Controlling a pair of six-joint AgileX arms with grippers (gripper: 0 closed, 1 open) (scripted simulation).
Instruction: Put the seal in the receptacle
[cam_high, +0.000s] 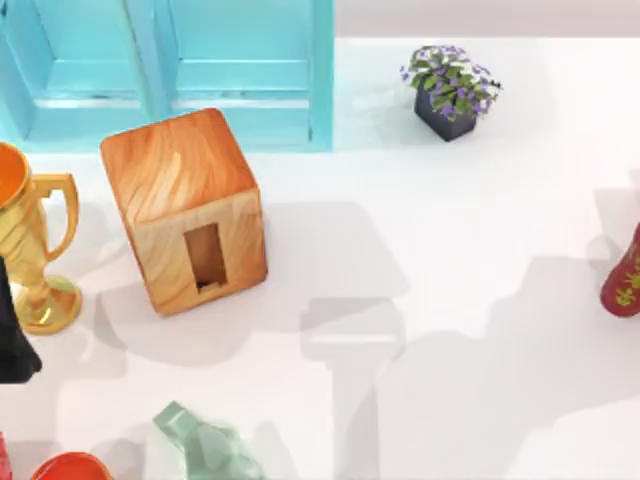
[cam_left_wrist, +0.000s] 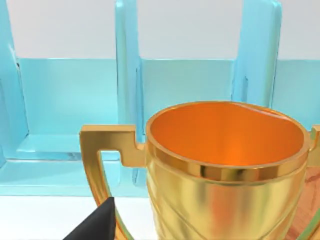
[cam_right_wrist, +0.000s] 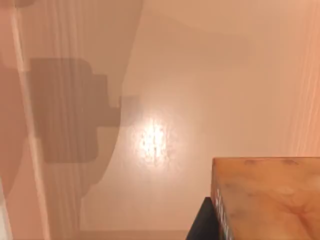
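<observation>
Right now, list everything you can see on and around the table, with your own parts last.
wooden box: one, light brown, slot in its side, table's left
trophy: one, gold, left edge
shelf unit: one, light blue, back left
potted plant: one, purple flowers, dark pot, back
bottle: one, red with gold marks, right edge
glass thing: one, pale green, front left
seal: one, reddish-brown, held above the table
left gripper: black, beside trophy
right gripper: dark, holding seal

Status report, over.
Right tool holds seal above table. Left tool idle beside gold trophy. Wooden box slot unobstructed.
</observation>
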